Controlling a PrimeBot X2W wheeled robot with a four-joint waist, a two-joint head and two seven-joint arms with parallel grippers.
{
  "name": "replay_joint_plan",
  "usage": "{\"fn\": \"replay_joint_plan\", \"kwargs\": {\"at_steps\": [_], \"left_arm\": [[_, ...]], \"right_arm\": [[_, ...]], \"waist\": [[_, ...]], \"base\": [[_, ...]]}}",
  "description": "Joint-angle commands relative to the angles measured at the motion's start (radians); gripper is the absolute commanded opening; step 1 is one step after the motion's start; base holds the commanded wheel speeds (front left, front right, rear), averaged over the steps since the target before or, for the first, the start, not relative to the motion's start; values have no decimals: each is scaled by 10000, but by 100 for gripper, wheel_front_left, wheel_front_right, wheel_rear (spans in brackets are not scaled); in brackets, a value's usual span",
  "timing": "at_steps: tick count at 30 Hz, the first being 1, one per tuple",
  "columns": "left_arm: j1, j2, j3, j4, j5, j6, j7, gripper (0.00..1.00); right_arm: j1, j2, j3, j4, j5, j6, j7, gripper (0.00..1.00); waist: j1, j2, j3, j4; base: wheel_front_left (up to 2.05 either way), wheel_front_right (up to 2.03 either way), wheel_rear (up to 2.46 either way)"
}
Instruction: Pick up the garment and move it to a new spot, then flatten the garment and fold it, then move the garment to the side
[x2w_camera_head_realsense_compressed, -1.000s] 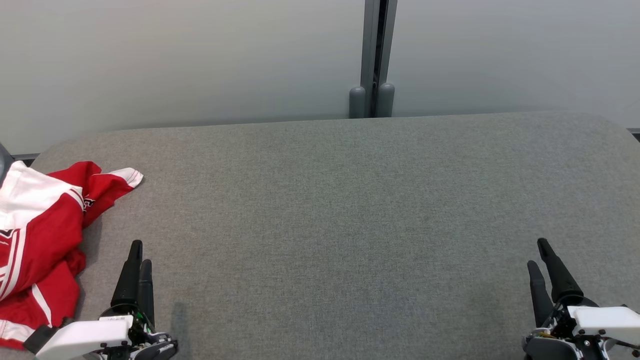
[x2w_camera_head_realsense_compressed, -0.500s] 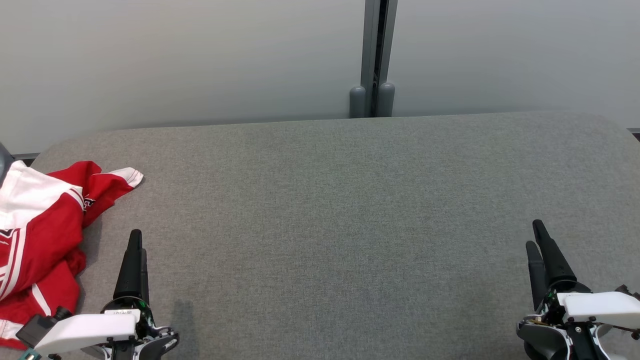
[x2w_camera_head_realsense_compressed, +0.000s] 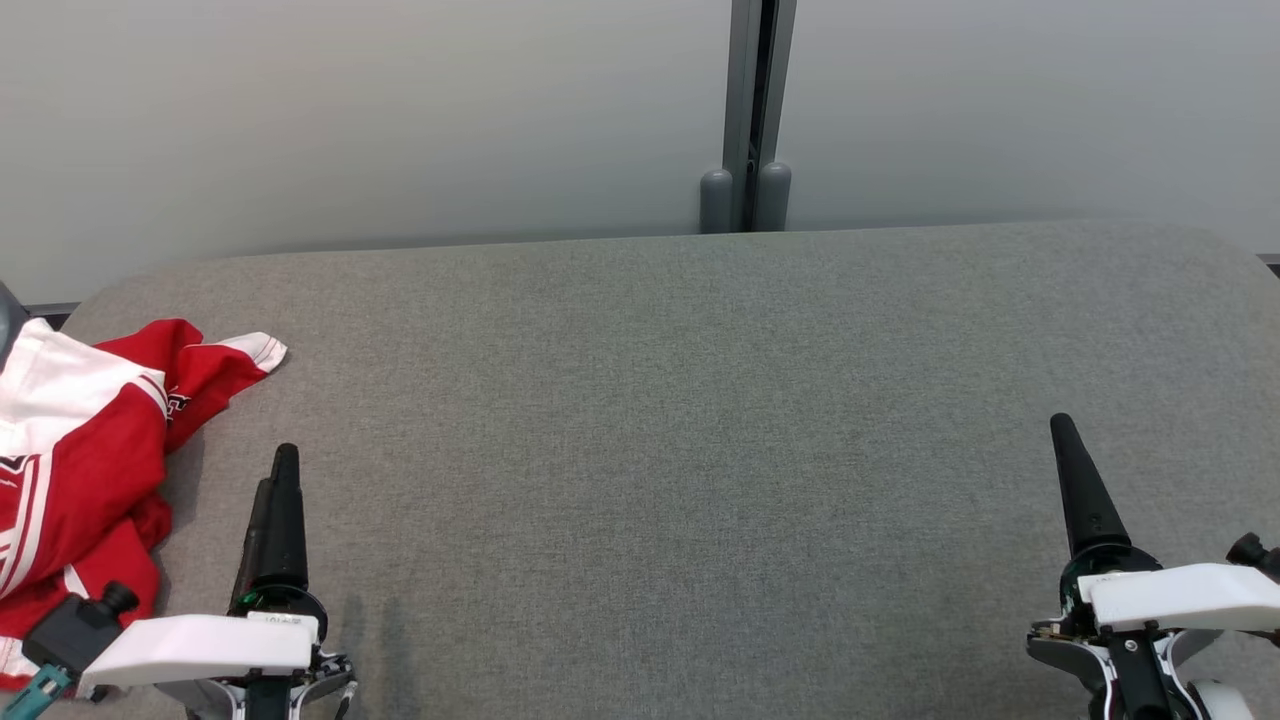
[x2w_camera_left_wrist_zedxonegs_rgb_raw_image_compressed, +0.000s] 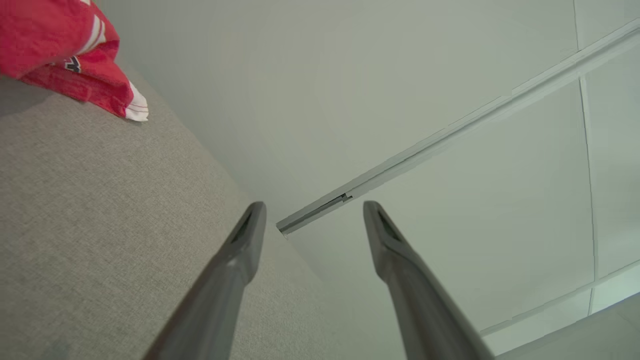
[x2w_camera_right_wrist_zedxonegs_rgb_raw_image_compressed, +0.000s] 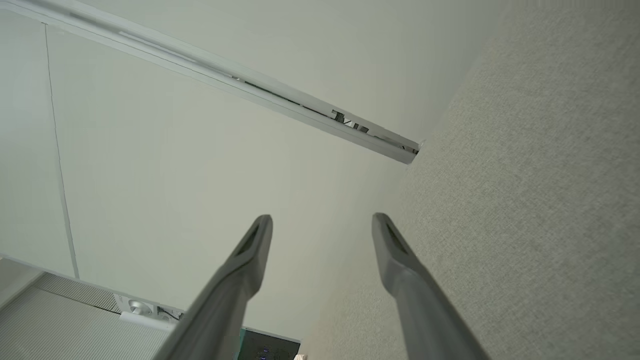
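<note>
The garment is a crumpled red and white jersey lying at the left edge of the grey table; its white-cuffed sleeve reaches toward the back. In the left wrist view the garment sits at the upper left. My left gripper hovers just right of the garment, apart from it, and its fingers stand open with nothing between them. My right gripper is far off at the table's right side, and its fingers are also open and empty.
A pale wall with a grey vertical post stands behind the table's far edge. The table's corners are rounded, and the garment hangs partly over the left edge.
Both grippers have risen a little over the table and rolled, so their two fingers now overlap in the head view. The garment has not moved.
</note>
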Motion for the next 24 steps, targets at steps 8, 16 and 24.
{"fn": "replay_joint_plan", "kwargs": {"at_steps": [8, 16, 24], "left_arm": [[-180, 96, -184, -408, 2131, 275, -305, 100], [-124, 106, -280, -426, 3894, 643, -555, 100], [-83, 116, -418, -428, 5322, 959, -790, 100]], "right_arm": [[-357, -108, 137, -242, -2062, 11, -330, 100], [-423, -122, 259, -92, -4055, 12, -586, 100], [-457, -135, 335, -77, -5770, 14, -810, 100]], "waist": [[0, -1, 39, 13], [0, -1, 64, 18], [0, -1, 69, 23]], "base": [[0, 0, 0], [0, 0, 0], [0, 0, 0]]}}
